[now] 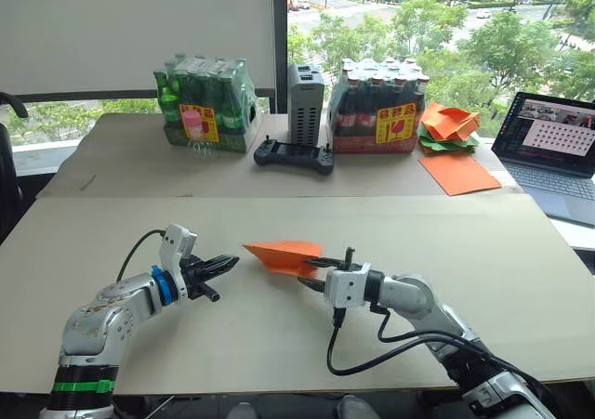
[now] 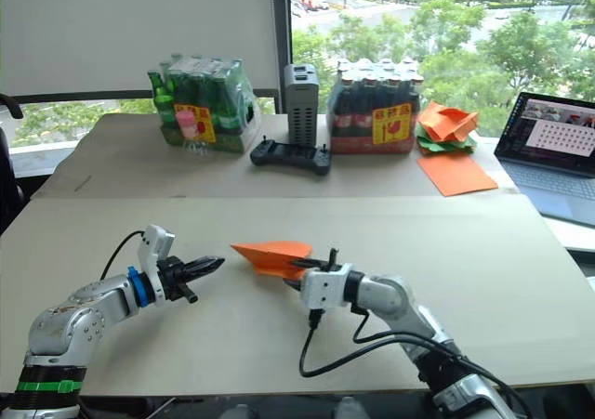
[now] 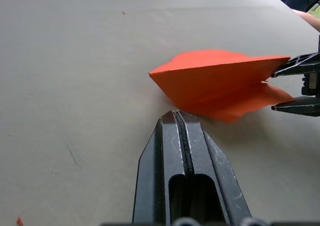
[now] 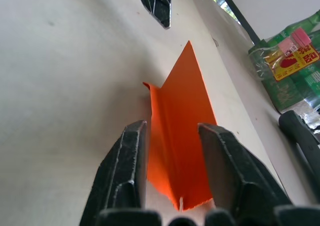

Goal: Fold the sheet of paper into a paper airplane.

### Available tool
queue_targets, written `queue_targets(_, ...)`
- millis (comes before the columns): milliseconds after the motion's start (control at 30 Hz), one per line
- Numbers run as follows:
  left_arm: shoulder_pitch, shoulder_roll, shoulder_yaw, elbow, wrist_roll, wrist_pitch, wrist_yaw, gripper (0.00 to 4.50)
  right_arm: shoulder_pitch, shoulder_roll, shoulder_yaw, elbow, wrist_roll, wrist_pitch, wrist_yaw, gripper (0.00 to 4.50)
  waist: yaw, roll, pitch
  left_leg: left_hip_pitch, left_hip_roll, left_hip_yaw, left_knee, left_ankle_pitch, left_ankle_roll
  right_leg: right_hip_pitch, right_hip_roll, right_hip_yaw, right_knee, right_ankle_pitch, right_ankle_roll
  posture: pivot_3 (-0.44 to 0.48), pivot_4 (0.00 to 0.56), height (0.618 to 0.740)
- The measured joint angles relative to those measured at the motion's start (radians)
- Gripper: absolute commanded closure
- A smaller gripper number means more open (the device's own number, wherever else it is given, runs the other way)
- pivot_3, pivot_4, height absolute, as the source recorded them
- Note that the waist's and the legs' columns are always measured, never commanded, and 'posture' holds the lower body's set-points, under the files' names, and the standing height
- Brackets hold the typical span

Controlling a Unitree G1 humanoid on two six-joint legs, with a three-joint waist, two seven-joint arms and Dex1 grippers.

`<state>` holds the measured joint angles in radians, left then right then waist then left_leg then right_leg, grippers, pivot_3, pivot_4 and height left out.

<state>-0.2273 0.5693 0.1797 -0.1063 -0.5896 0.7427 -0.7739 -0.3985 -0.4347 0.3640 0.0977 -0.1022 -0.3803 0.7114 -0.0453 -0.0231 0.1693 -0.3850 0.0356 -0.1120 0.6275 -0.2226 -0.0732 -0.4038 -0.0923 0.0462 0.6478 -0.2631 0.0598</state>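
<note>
The sheet of paper [image 1: 284, 255] is an orange wedge folded to a point, lying at the middle of the table [image 1: 112, 233] with its nose toward my left. In the right wrist view one flap of the paper [image 4: 180, 136] stands up along the crease. My right gripper [image 1: 321, 267] is open, with one finger on each side of the wedge's wide rear end. My left gripper [image 1: 228, 263] is shut and empty, its tip a short gap from the nose and aimed at the wedge [image 3: 220, 83].
Along the far side stand a pack of green bottles [image 1: 204, 103], a grey box [image 1: 305, 103], a black controller [image 1: 295, 154] and a pack of dark bottles [image 1: 381, 103]. Far right: a heap of orange and green paper [image 1: 449, 124], a smooth orange sheet [image 1: 458, 171], a laptop [image 1: 553, 150].
</note>
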Motion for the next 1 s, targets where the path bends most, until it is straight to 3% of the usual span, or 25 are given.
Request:
queue_targets(67, 0.001, 0.001, 0.0, 0.0, -0.001, 0.0, -0.001, 4.5, 0.017, 0.03, -0.033, -0.072, 0.135, 0.095, 0.036, 1.9, 0.0, 0.0, 0.0, 0.0, 0.0, 0.0, 0.0, 0.0, 0.0, 0.0, 0.0, 0.0, 0.0, 0.0, 0.0, 0.0, 0.15, 0.74)
queue_targets(267, 0.01, 0.008, -0.001, -0.05, -0.035, 0.005, -0.025, 4.5, -0.001, 0.08, -0.126, -0.154, 0.285, 0.323, 0.017, 1.9, 0.001, 0.0, 0.0, 0.0, 0.0, 0.0, 0.001, 0.0, 0.0, 0.0, 0.0, 0.0, 0.001, 0.0, 0.0, 0.0, 0.15, 0.74)
queue_targets(367, 0.011, 0.009, -0.004, -0.088, -0.056, 0.02, -0.032, 4.5, -0.016, 0.104, -0.156, -0.153, 0.293, 0.382, -0.018, 2.66, 0.001, 0.0, 0.0, 0.0, 0.0, 0.0, 0.001, 0.0, 0.0, 0.0, 0.0, 0.0, 0.001, 0.0, 0.0, 0.0, 0.15, 0.74)
queue_targets(533, 0.011, 0.018, -0.037, -0.124, -0.078, 0.03, -0.048, 4.5, -0.026, 0.123, -0.186, -0.138, 0.293, 0.441, -0.061, 4.44, 0.001, 0.0, 0.0, 0.0, 0.0, 0.0, 0.001, 0.0, 0.0, 0.0, 0.0, 0.0, 0.001, 0.0, 0.0, 0.0, 0.15, 0.74)
queue_targets(1000, -0.052, 0.019, -0.206, 0.002, 0.085, -0.104, -0.102, 4.5, -0.028, 0.149, -0.198, -0.125, 0.283, 0.507, -0.106, 4.48, 0.003, 0.0, 0.0, 0.0, 0.0, 0.0, 0.001, 0.0, 0.0, 0.0, 0.0, 0.0, 0.001, 0.0, 0.0, 0.0, 0.15, 0.74)
